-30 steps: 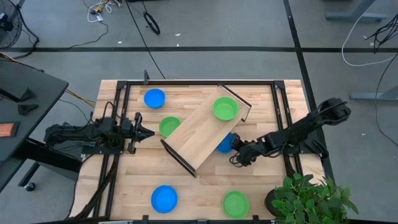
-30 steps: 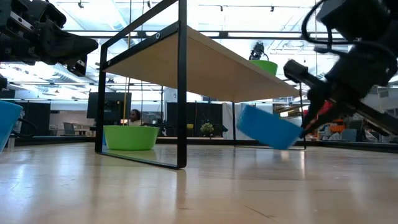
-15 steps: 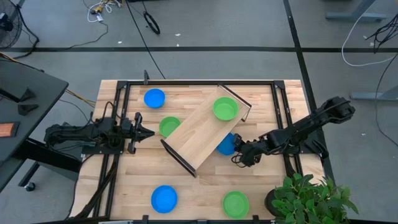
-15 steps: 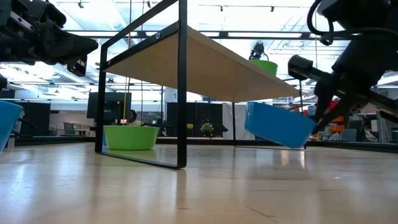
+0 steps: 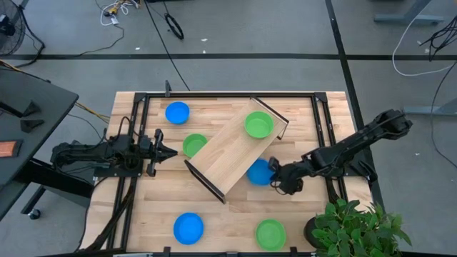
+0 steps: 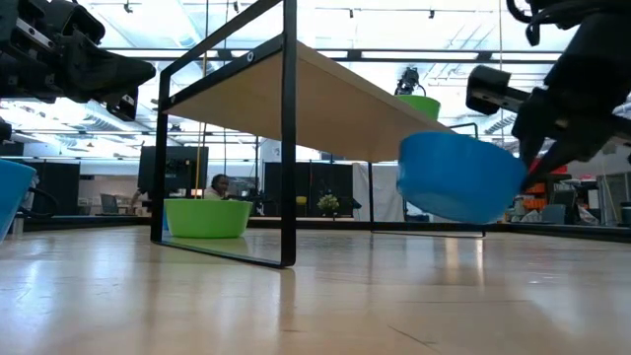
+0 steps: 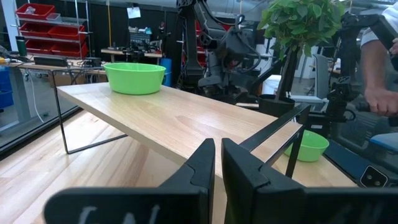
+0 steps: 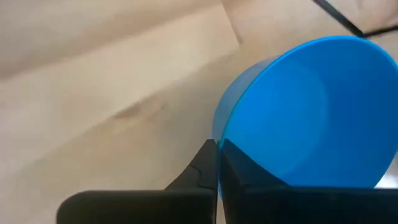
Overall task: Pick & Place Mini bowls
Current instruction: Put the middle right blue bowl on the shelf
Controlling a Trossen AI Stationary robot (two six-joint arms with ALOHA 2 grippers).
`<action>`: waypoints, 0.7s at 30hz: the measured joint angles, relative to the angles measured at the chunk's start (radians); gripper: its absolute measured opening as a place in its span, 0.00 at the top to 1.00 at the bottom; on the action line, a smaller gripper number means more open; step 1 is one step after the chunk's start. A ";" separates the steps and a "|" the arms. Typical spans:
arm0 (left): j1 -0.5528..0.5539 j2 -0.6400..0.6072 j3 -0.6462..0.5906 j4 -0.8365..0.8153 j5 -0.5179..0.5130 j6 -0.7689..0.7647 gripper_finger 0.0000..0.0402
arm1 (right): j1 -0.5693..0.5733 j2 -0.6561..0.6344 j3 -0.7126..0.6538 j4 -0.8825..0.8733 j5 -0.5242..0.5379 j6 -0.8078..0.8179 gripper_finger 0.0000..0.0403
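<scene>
While the right gripper (image 5: 275, 175) pinches the rim of a blue bowl (image 5: 260, 172), we see that bowl lifted clear of the bench (image 5: 228, 221), tilted in the low view, just beside the tray's (image 5: 232, 153) long edge that faces the bench's right side. Its fingers (image 8: 208, 167) close tight on the rim in the right wrist view.

We find one green bowl (image 5: 258, 124) on the tray's raised top, at its far end. Another green bowl (image 5: 193, 145) sits half under the tray's opposite long edge. A second blue bowl (image 5: 177, 112) lies near the bench's far left corner, a third (image 5: 188, 228) near the near edge, and a green one (image 5: 270, 233) beside it toward the near right corner.

We see the left gripper (image 5: 166, 150) holding nothing, its fingers nearly together, near the bench's left edge and pointing at the half-hidden green bowl.

Our bench is pale planked wood in a black frame. A potted plant (image 5: 353, 227) stands at its near right corner. Around it lie grey floor, cables and another desk (image 5: 25, 135); beyond, a person's hand (image 7: 380, 99) rests at a workstation.
</scene>
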 joint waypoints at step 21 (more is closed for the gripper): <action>0.000 0.000 0.000 0.000 0.000 0.000 0.92 | 0.009 -0.094 0.051 -0.015 -0.339 0.324 1.00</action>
